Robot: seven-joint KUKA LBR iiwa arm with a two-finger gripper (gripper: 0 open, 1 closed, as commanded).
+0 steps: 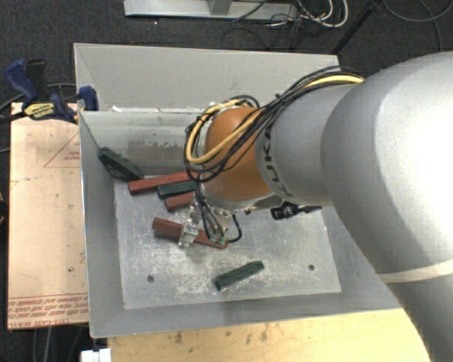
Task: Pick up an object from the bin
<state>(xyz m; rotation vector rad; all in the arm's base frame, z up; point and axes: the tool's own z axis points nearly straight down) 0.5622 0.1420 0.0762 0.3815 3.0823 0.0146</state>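
Grey metal bin (102, 240), with the gripper (200, 234) low over the middle of its floor.
It meets a reddish-brown bar (166, 227) lying flat at the floor's centre; whether it is spread or pinching that bar cannot be told. A longer reddish-brown stick (160, 183) and a dark green block (119, 164) lie toward the back-left corner, and a dark green bar (239, 274) lies apart near the front edge.

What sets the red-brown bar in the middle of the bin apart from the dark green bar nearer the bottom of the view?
Colour: the red-brown bar is rust-toned, while the dark green bar is almost black-green.
Pose: the red-brown bar slopes down toward the right and the dark green bar slopes up toward the right.
Exposure: the arm covers the red-brown bar's right end, while the dark green bar lies alone in full view.
Both are slim bars lying flat on the bin floor.
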